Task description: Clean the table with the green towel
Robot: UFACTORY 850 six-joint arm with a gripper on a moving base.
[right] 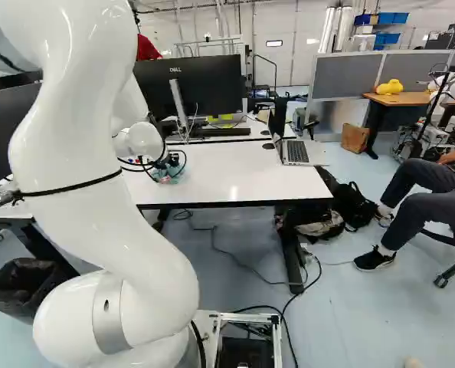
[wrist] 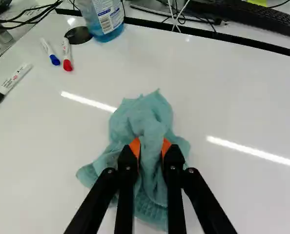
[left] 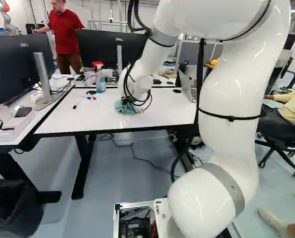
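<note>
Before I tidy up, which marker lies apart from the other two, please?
The black-capped marker; the red-capped one and blue-capped one lie side by side.

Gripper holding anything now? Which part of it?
Yes: the green towel, pinched by a bunched fold near its middle, between both orange pads of the gripper.

Spray: clear bottle of blue liquid with a red nozzle [wrist: 106,19], upright
Writing gear: slim white marker with blue cap [wrist: 50,52] beside slim white marker with red cap [wrist: 67,54], both near the bottle; white marker with black cap [wrist: 12,83] farther from it
Computing: open silver laptop [right: 296,152], right of the wide black monitor [right: 201,86] in the right base view; long black keyboard [right: 226,132] before that monitor
Waste: black lined bin [left: 11,210], lower left in the left base view
</note>
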